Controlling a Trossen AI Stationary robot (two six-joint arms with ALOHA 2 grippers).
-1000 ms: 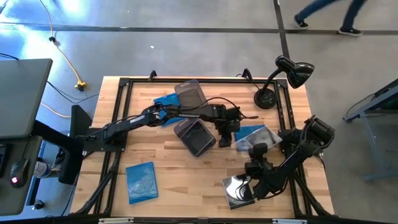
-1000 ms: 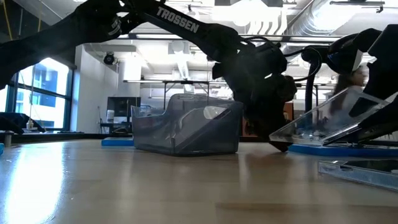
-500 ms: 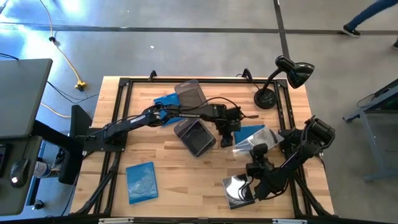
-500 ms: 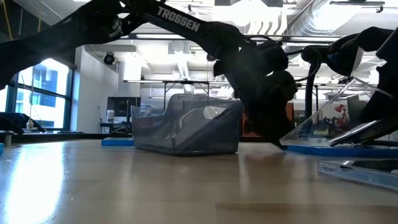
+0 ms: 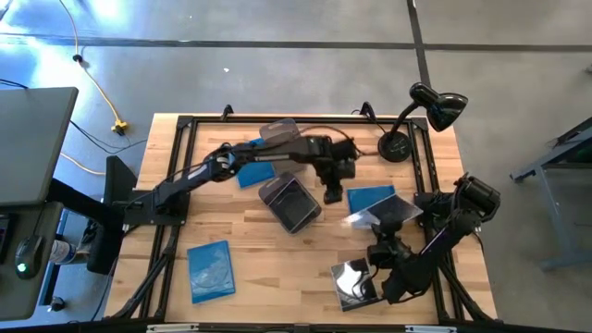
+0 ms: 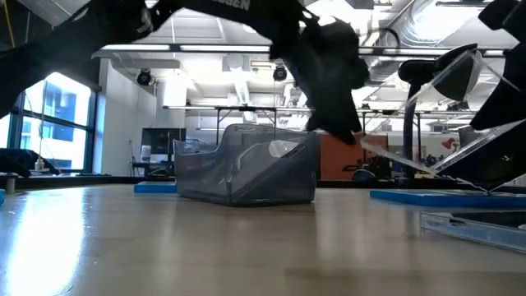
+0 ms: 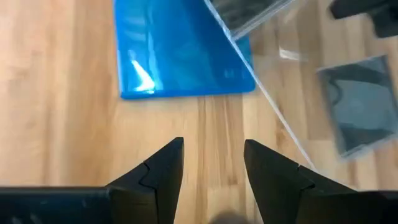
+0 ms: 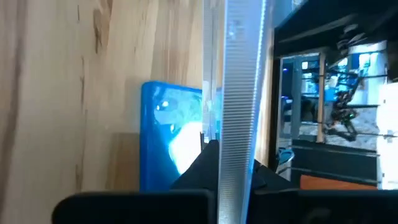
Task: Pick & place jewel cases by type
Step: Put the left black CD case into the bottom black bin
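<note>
Across the middle of the high view sits the wooden table (image 5: pixel 240 236), framed by black rails, with a desk lamp (image 5: pixel 435 106) at its upper right corner.

2 smoky tubs stand near centre: one (image 5: pixel 280 137) toward the upper edge, partly under the left arm, the other (image 5: pixel 289 203) just below it. Likely the sorting bins, 1 per case type.

Jewel cases, as far as they can be counted:
- blue case (image 5: pixel 208 270), lower left, flat, well apart from everything.
- blue case (image 5: pixel 252 165), beside the upper tub, partly hidden by the arm.
- blue case (image 5: pixel 370 197), right of centre, flat on the wood.
- silver-faced case (image 5: pixel 355 283), lower right, flat.
- clear case (image 5: pixel 387 213), tilted up on edge over the right-hand blue one.

Right gripper (image 5: pixel 392 228), right of centre, is clamped on the clear case's edge; its wrist view shows the ribbed edge (image 8: pixel 239 93) standing between the fingers. Judged: lifted edgewise.

Left gripper (image 5: pixel 333 190), upper centre, fingers (image 7: pixel 163 171) spread and holding nothing, is over bare wood near the blue case; rising away from it.
</note>
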